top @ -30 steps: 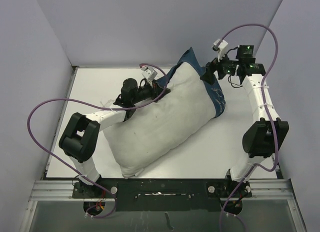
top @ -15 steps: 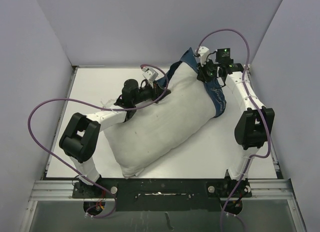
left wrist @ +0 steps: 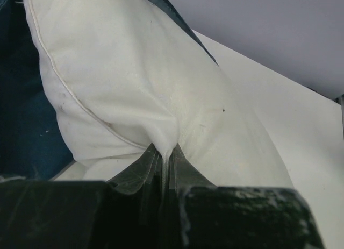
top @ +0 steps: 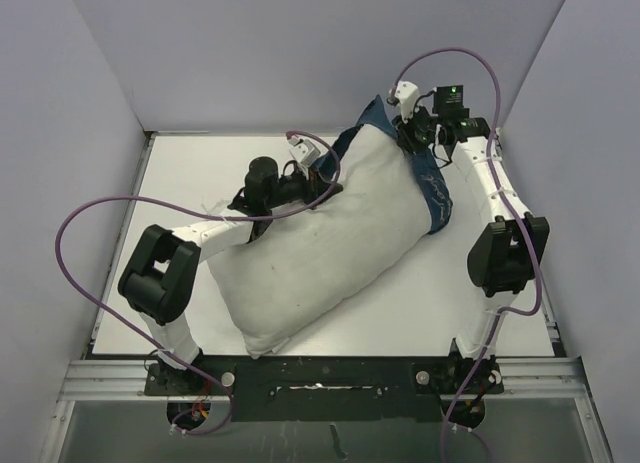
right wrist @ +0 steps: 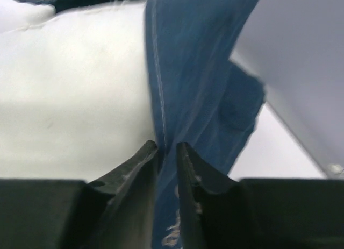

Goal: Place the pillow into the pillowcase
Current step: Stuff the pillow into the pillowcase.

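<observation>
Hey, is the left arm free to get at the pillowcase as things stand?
Probably not yet: the left end effector is shut on a pucker of the pillow. The pillowcase lies just beyond, with part of the pillow between them.

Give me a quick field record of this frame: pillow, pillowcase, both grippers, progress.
pillow: white, lying diagonally on the table
pillowcase: navy, covers only the pillow's far right end
left gripper: shut on a pinch of pillow fabric
right gripper: slightly open at the pillowcase edge
progress: most of the pillow is bare, not yet inside
</observation>
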Motion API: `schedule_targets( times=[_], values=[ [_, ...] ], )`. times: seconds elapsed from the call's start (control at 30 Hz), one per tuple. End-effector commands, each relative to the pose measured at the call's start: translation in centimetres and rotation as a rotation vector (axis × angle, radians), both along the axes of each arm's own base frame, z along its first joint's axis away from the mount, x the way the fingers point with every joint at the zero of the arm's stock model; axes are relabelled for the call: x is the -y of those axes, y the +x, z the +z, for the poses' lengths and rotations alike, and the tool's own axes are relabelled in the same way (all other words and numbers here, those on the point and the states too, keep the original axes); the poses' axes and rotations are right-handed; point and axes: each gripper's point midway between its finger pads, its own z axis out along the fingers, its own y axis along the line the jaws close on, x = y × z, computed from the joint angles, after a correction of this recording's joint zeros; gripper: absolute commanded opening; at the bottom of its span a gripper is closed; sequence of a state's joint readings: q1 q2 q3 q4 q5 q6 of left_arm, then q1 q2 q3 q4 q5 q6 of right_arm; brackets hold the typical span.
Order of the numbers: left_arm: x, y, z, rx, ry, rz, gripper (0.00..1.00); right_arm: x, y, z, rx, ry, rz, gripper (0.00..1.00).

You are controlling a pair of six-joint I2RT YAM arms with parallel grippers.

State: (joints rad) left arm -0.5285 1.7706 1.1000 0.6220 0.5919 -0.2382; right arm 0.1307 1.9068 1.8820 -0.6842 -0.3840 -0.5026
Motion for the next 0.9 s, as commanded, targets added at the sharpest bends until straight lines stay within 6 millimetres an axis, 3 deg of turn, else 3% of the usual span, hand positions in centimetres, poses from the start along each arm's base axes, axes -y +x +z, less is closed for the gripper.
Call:
schedule_targets(
  times=[0.0,0.13,0.33,0.47,0.67,0.77,0.87],
  values=[
    [1.2,-3.0,3.6,0.072,-0.028,-0.161,0.0,0.3,4.3,5.2,0.234,-0.056,-0.011,0.26],
    [1.3,-3.5,3.7,0.069,-0.031,-0.183,0.0,0.1,5.9,4.4,0.221,-0.061,-0.014,0.28],
    [1.2,-3.8,3.8,0.069,-0.031,-0.195,0.0,-1.4,5.8,4.2,0.21,-0.035,0.038,0.39],
    [1.3,-3.7,3.8,0.067,-0.025,-0.194,0.0,-3.0,4.2,6.5,0.213,0.045,0.094,0.42],
    [1.2,-3.5,4.0,0.071,-0.017,-0.183,0.0,-2.5,1.6,10.8,0.245,0.119,0.121,0.52],
    [1.3,-3.5,4.0,0.071,-0.018,-0.188,0.0,-2.2,0.9,10.3,0.229,0.114,0.127,0.54],
    [1.3,-3.6,4.2,0.074,-0.021,-0.195,0.0,-1.4,1.2,8.7,0.199,0.088,0.107,0.54]
  ],
)
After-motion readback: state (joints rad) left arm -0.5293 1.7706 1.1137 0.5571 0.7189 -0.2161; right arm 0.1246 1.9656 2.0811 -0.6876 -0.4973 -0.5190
